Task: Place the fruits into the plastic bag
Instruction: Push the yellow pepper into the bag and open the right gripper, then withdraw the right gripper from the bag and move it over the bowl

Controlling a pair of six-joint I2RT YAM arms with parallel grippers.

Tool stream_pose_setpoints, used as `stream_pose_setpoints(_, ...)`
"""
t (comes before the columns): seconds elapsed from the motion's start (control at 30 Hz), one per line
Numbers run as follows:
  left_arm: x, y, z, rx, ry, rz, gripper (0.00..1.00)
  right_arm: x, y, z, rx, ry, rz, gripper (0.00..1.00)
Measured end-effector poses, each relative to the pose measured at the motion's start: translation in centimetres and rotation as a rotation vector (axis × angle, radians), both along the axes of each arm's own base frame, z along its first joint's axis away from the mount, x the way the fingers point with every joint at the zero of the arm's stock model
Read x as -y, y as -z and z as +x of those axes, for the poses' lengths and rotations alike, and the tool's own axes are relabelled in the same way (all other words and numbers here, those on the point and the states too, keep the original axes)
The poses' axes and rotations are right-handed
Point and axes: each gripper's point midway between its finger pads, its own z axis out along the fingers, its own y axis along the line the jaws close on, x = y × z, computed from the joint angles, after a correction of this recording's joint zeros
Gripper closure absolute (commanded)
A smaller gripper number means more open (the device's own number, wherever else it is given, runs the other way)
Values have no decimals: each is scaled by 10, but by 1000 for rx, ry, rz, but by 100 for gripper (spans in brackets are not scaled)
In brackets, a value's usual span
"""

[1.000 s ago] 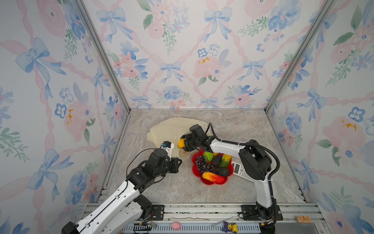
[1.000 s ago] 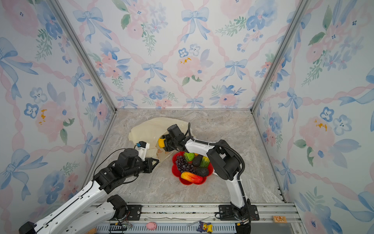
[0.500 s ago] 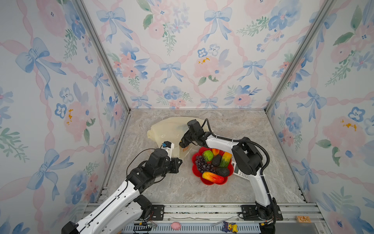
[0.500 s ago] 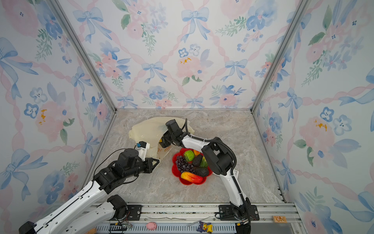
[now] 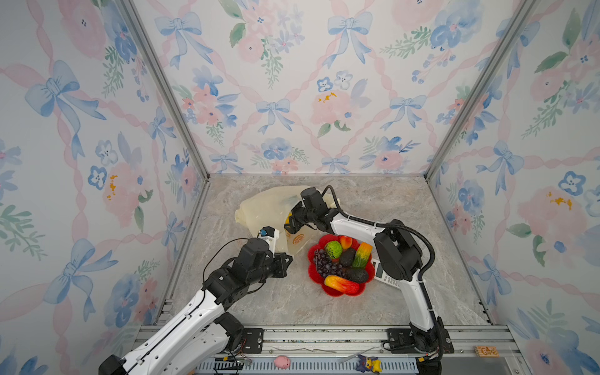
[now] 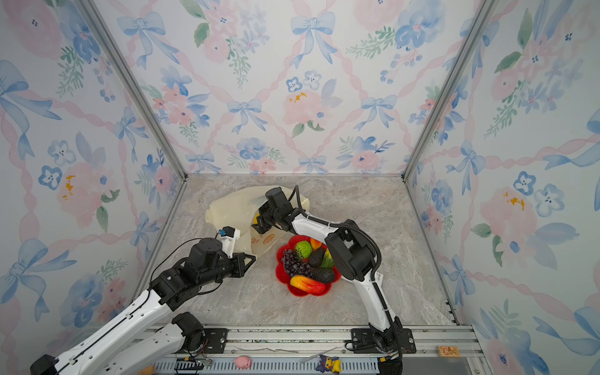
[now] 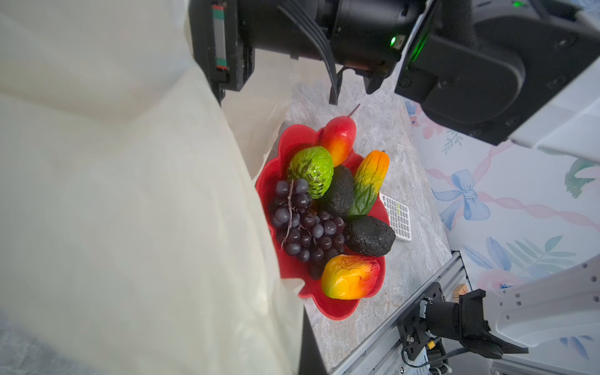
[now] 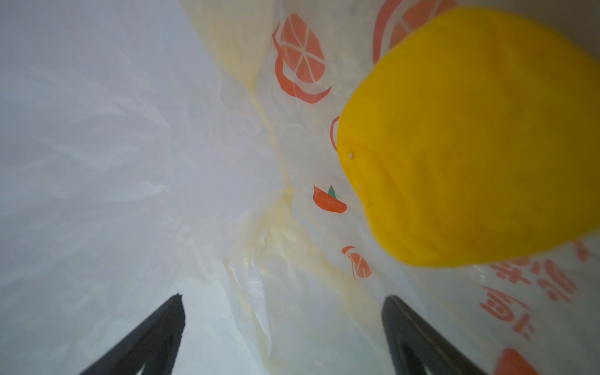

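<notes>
The plastic bag [image 5: 266, 207] [image 6: 233, 207] lies at the back left of the table, pale and crinkly. My left gripper [image 5: 287, 259] [image 6: 251, 258] is shut on its near edge, and the film [image 7: 130, 194] fills most of the left wrist view. My right gripper [image 5: 290, 224] [image 8: 282, 297] is inside the bag's mouth, open and empty. The yellow lumpy fruit [image 8: 470, 136] lies loose on the printed film beyond its fingertips. The red dish [image 5: 337, 292] [image 7: 337, 311] holds the other fruits: grapes [image 5: 324, 264], green ball [image 5: 333, 249], two avocados [image 7: 368, 235], mangoes [image 5: 341, 284].
A white keypad [image 5: 384, 276] [image 7: 397, 214] lies right of the dish, under the right arm's elbow. The metal front rail [image 5: 324, 334] carries small toys [image 5: 281, 361]. Flowered walls close in three sides.
The right gripper went from the bag's mouth deeper into the bag and opened, letting go of the yellow fruit. The left arm has not moved.
</notes>
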Motion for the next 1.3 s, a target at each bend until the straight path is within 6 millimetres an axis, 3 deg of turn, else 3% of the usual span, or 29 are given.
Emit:
stream_pose_setpoints(0.4, -5, -2, -1, 0, -41, -34, 100, -3, -18, -40, 14, -176, 25, 4)
stream_pose_setpoints(0.6, -7, 0, -2, -5, -52, -35, 100, 5, -20, -71, -5, -279, 12, 4)
stream_pose_setpoints(0.77, -8, 1, -1, -1, -62, -30, 100, 23, -15, -97, -15, -372, -83, 4)
stream_pose_setpoints(0.9, -8, 1, 0, -1, -62, -29, 100, 44, -23, -116, 5, -434, -161, 4)
stream_pose_setpoints(1.07, -8, 5, 1, -13, -61, -17, 100, 77, -39, -135, 52, -488, -263, 4)
stream_pose_setpoints(1.3, -7, 6, 1, -14, -60, -15, 100, 130, -43, -160, 103, -587, -506, 4)
